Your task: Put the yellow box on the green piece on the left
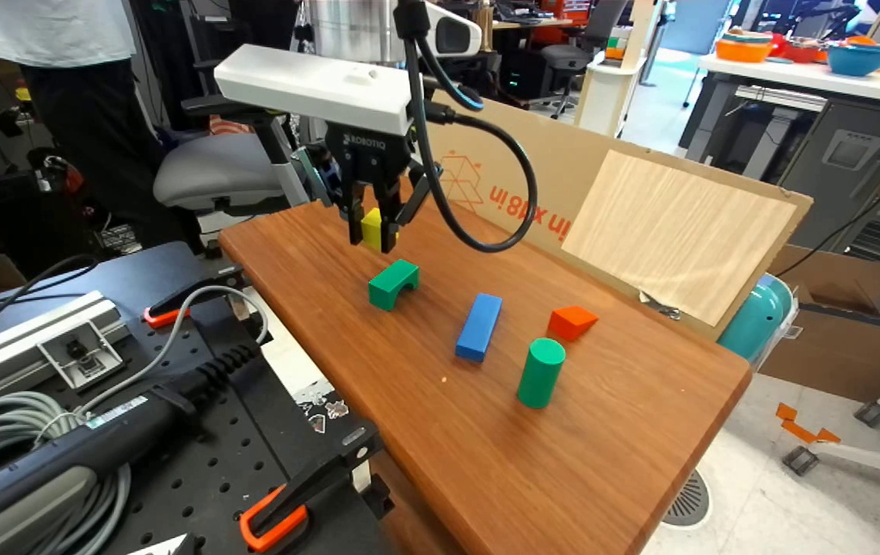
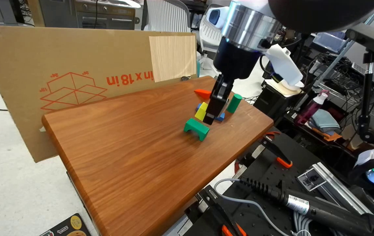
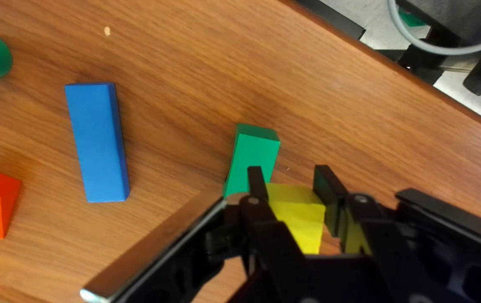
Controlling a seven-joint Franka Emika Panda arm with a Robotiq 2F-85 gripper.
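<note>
The yellow box (image 1: pixel 371 230) is a small bright cube held in the air between my gripper's fingers (image 1: pixel 372 242). It also shows in an exterior view (image 2: pixel 201 111), partly covered by the fingers, and in the wrist view (image 3: pixel 301 214). The green piece (image 1: pixel 394 284) is a low arch-shaped block standing on the wooden table, opening downward. It shows in an exterior view (image 2: pixel 196 127) and in the wrist view (image 3: pixel 255 153), where the left finger and the yellow box cover its lower end. The gripper (image 3: pixel 289 172) is shut on the yellow box, above and beside the green piece, apart from it.
A flat blue bar (image 1: pixel 478 327), an upright green cylinder (image 1: pixel 541 374) and a red-orange block (image 1: pixel 572 322) stand on the table (image 1: pixel 602 447). A cardboard panel (image 2: pixel 108 52) rises along one table edge. Orange-handled clamps (image 1: pixel 274 516) sit along the opposite edge.
</note>
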